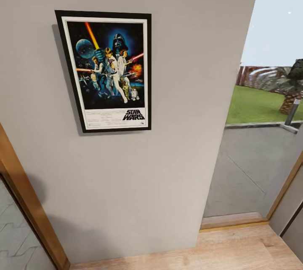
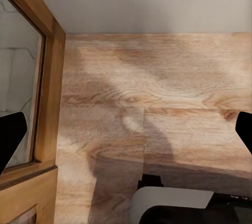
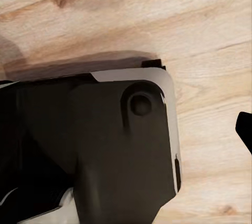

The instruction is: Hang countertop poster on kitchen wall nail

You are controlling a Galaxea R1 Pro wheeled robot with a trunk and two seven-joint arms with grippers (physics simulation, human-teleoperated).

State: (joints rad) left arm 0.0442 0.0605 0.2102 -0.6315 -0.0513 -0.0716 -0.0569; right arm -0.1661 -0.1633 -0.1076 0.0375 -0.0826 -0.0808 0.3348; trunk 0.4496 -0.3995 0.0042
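Observation:
The poster hangs upright and flat on the light-grey wall in the head view, black-framed, with the STAR WARS title at its lower right. No gripper is near it. The wall nails are hidden or too small to see, and the kitchen countertop is out of view. My left gripper points down at the wooden floor, its black fingertips far apart at the picture's edges, nothing between them. My right gripper also points down over my own base; one fingertip shows at the edge, set wide.
A wooden door frame with glass stands left of the wall. To the right an open doorway leads to a grey patio, lawn and a palm. My dark and white base sits on the floor below the arms.

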